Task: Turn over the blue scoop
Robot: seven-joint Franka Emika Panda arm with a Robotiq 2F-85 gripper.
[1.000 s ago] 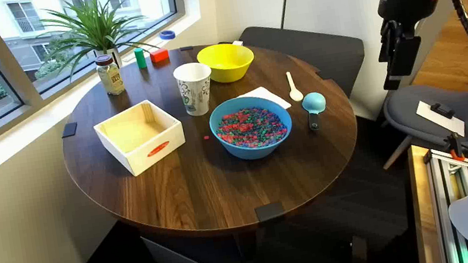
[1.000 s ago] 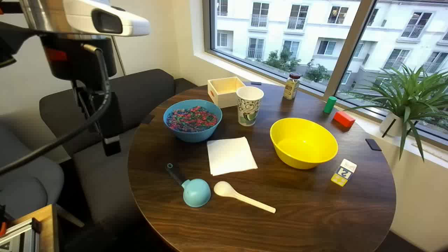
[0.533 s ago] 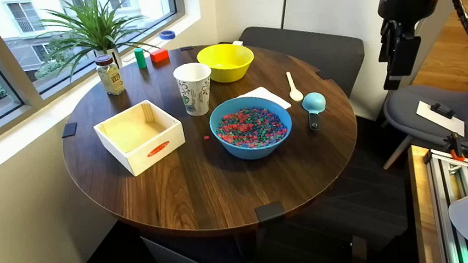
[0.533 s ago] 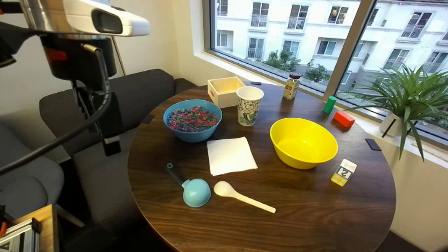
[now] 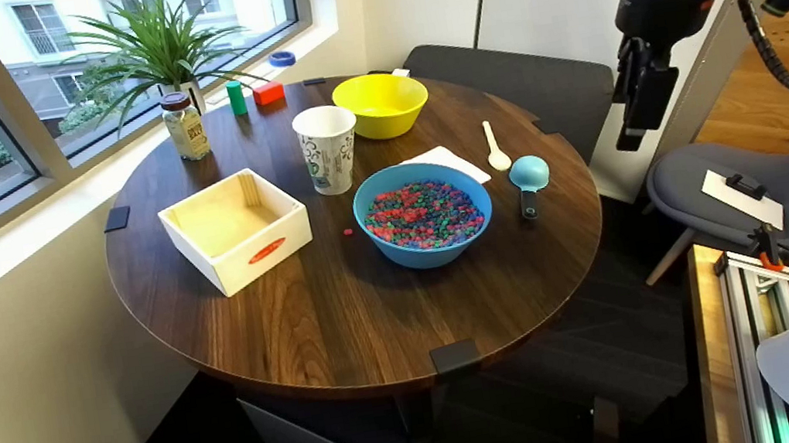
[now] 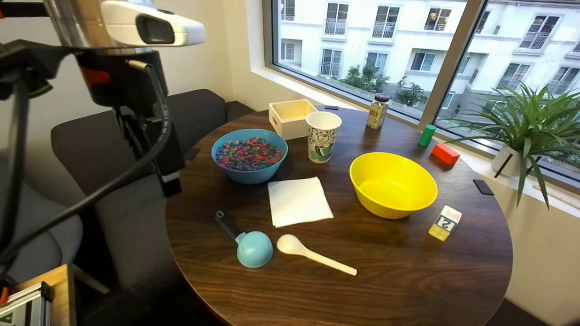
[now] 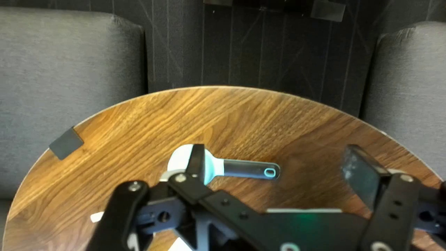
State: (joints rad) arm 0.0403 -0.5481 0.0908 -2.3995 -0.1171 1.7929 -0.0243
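The small light-blue plastic scoop (image 6: pixel 254 250) lies at the near left of the round dark-brown wooden counter (image 6: pixel 398 290) in an exterior view, its cup mouth-down and dome uppermost; the turn is not yet done. Its flat black handle (image 6: pixel 228 225) points far and left. The long cream-white spoon (image 6: pixel 317 257) lies just right of the cup, not touching it. The black two-fingered claw (image 7: pixel 276 161) hangs well above counter level, fingers wide apart, gripping nothing. In the wrist view the handle runs roughly along the line from finger to finger; closing so would, in my judgement, squeeze it lengthwise. Recommended: a quarter turn of the wrist so that the fingers straddle the handle, then a descent that stops short of pressing the counter. Grip towards the cup, lift until its rim clears, roll about the handle's length away from the spoon, and release only once the mouth faces up. Principal risk: the narrow handle twisting in the grip.
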